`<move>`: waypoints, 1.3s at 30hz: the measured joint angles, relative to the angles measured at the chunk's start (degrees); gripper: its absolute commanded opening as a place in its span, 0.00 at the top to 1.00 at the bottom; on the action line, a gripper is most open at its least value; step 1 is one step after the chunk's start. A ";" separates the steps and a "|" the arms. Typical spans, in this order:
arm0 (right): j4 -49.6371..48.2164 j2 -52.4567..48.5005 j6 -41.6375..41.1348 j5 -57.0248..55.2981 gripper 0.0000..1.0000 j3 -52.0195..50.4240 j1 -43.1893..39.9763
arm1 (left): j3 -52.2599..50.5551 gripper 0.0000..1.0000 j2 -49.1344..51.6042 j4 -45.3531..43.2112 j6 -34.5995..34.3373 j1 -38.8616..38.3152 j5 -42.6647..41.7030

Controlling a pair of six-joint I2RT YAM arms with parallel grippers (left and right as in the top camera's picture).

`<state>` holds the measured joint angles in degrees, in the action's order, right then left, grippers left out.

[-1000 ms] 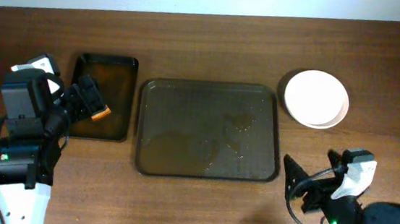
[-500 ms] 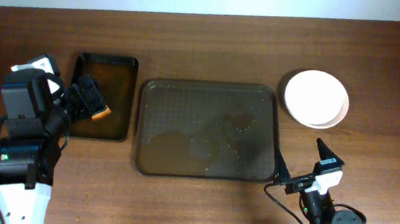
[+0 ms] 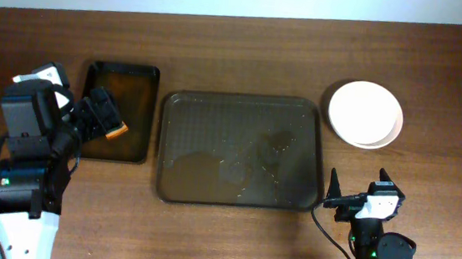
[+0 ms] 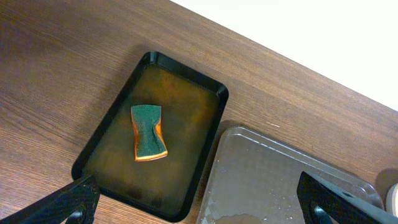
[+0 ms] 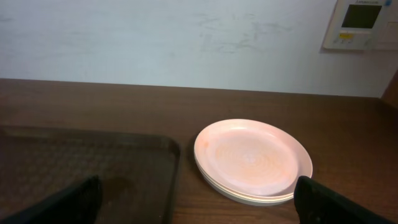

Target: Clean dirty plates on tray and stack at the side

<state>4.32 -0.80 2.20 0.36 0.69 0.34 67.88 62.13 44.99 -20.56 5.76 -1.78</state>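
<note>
Fingers [image 5: 74,202] of the right gripper [image 3: 357,184] stood wide apart with nothing between them, just off the near right corner of the dark brown tray [image 3: 215,116] and pointing toward the far side. Those of the left gripper [image 4: 199,202] were likewise spread and empty, hovering over the black tray [image 4: 180,106]. The white plates [image 3: 365,113] sat stacked on the tabletop [image 3: 246,47], just right of the dark brown tray's far right corner and not touching it. The top plate's face had faint orange-pink smears. The dark brown tray lay at the middle of the tabletop, with wet patches and droplets on its textured surface. Just to its left lay the smaller black tray, its floor tinted brownish. A green-and-orange sponge [image 4: 148,132] lay flat in it.
</note>
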 measured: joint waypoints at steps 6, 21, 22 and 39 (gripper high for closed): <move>0.00 0.00 0.02 -0.15 0.02 0.00 0.00 | 0.00 0.00 0.00 0.00 0.00 0.00 0.02; -0.02 0.02 0.02 -0.39 0.02 0.00 0.00 | -10.78 0.00 -9.14 2.91 12.96 -3.30 -0.28; 0.02 0.02 0.02 -0.39 0.02 0.00 0.00 | -16.92 0.00 -14.03 -2.29 15.43 -3.30 -1.46; 0.00 0.11 0.00 -0.57 0.02 0.00 -0.04 | -66.71 0.00 -50.56 -46.34 19.45 -3.41 -11.21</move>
<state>4.32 -0.69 2.20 -0.21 0.69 0.30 1.17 11.57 -1.34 -1.10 2.35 -12.99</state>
